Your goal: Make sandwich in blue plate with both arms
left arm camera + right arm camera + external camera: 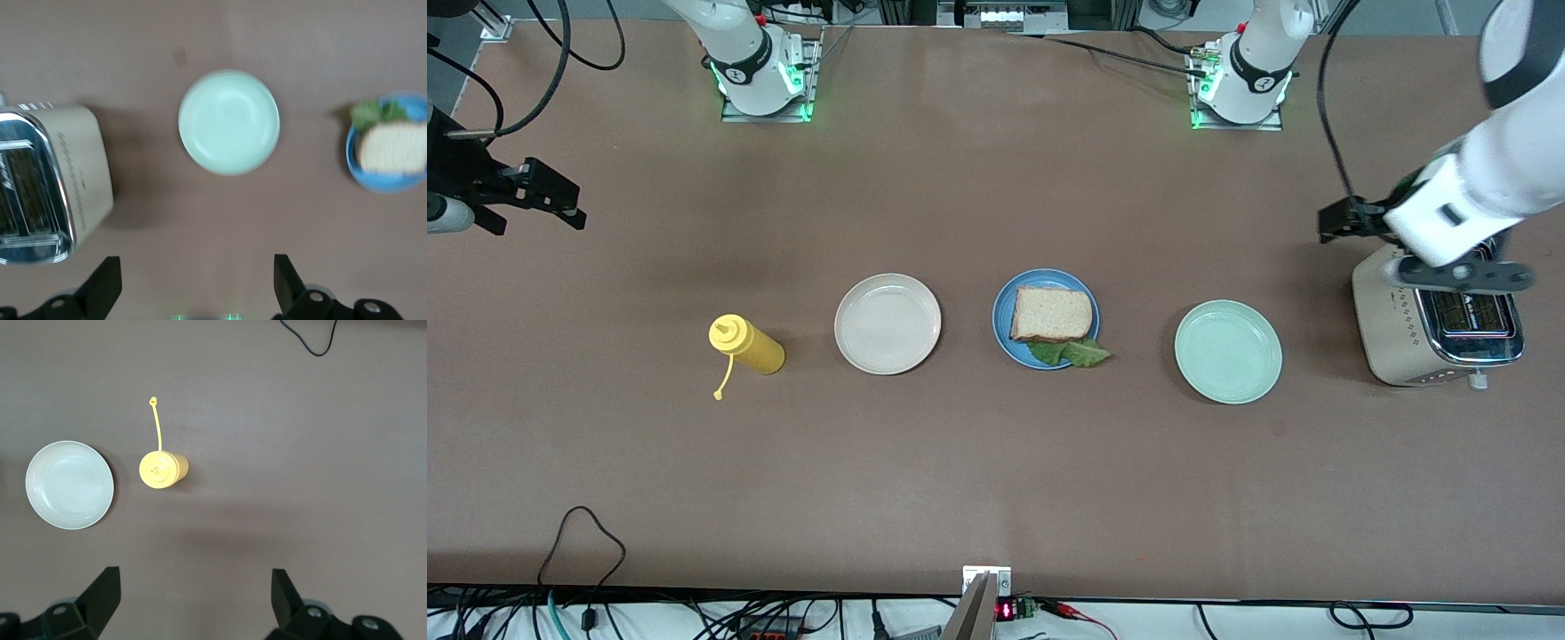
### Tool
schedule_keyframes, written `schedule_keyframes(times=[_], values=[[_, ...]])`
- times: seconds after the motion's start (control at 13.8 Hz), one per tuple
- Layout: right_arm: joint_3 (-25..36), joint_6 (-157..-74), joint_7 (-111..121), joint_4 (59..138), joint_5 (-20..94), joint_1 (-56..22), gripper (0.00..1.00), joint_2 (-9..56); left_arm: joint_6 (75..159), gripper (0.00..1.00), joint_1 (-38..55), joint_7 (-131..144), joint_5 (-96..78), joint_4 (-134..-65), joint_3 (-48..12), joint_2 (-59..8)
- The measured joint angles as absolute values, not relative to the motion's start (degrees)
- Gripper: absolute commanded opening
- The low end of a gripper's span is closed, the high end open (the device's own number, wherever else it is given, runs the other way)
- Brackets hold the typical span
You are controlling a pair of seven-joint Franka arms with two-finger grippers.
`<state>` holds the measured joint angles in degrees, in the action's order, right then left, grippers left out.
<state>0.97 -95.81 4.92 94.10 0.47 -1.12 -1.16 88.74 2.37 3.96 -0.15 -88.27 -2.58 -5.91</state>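
Observation:
The blue plate [1005, 307] lies mid-table between a cream plate and a mint plate. The sandwich [1051, 313] rests on it: a light brown bread slice on top, with a green lettuce leaf [1069, 354] sticking out from under its edge nearer the camera. What lies under the lettuce is hidden. The plate [383, 181] and sandwich [392, 147] also show in the left wrist view. My left gripper [1344, 221] [197, 283] is open and empty, up over the table by the toaster. My right gripper [560, 200] [193, 597] is open and empty, high over the right arm's end of the table.
A cream plate [887, 323] [69, 484] and a yellow squeeze bottle [747, 345] [163, 469] with its cap hanging lie toward the right arm's end. A mint-green plate [1228, 351] [229, 122] and a beige toaster [1436, 324] [47, 180] stand toward the left arm's end.

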Motion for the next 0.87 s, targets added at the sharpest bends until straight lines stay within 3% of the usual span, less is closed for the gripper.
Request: schedule_keyframes(times=[0.15, 0.36, 0.87], values=[[0.97, -95.81, 4.92, 94.11, 0.47, -1.12, 1.00, -1.16, 94.55, 1.00, 2.53, 0.51, -0.46, -95.37, -0.69, 1.08], [0.98, -95.81, 4.92, 94.11, 0.47, -1.12, 1.00, -1.16, 94.02, 1.00, 3.45, -3.31, -0.45, -99.11, -0.70, 5.22], [1.10, -95.80, 4.89, 94.11, 0.47, -1.07, 1.00, -1.16, 93.43, 1.00, 3.53, -3.78, -0.12, -99.60, -0.60, 4.78]])
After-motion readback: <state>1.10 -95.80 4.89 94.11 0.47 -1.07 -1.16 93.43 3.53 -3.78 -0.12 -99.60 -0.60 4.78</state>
